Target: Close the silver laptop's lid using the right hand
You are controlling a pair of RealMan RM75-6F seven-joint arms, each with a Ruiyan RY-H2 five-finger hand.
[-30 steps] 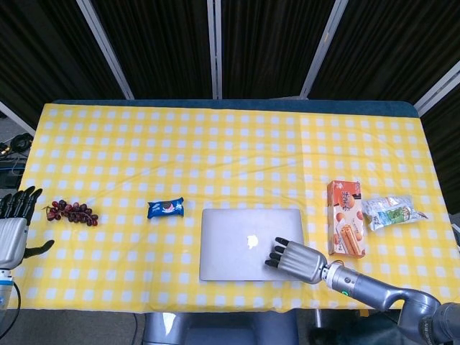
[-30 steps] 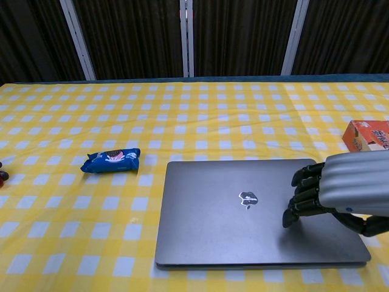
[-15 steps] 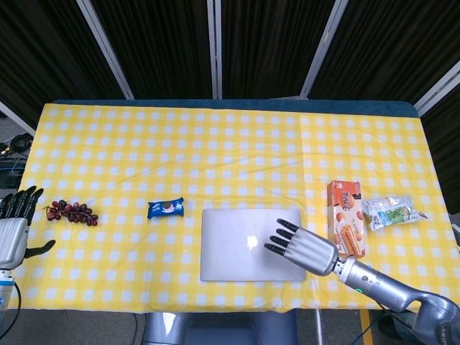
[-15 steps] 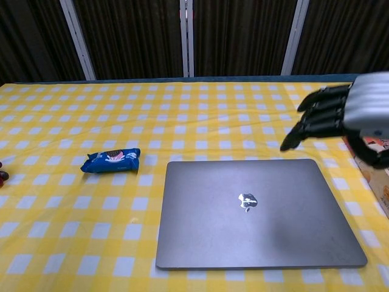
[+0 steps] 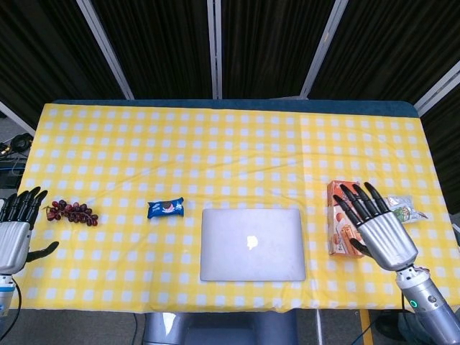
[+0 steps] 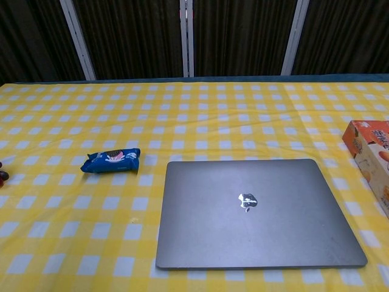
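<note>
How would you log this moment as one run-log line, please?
silver laptop: lid closed | right hand: open, off laptop | left hand: open

Grapes (image 5: 71, 212) near left edge; blue snack packet (image 5: 166, 208); orange box (image 5: 341, 219); clear packet (image 5: 402, 210).

A silver-grey metallic right hand (image 5: 379, 231) with black, segmented fingers (image 5: 357, 200) is seen in the head view. Its broad back is a ridged silver-grey shell, and a dark thumb is set at its side. It is joined to a slim silver-grey cylindrical wrist and forearm (image 5: 430, 300), on which a small green light is shown within a darker ring. A matching silver-grey left hand (image 5: 12, 235) with black fingers (image 5: 22, 204) and a black thumb is visible at the frame's edge, with a blue marking below it on the wrist.
</note>
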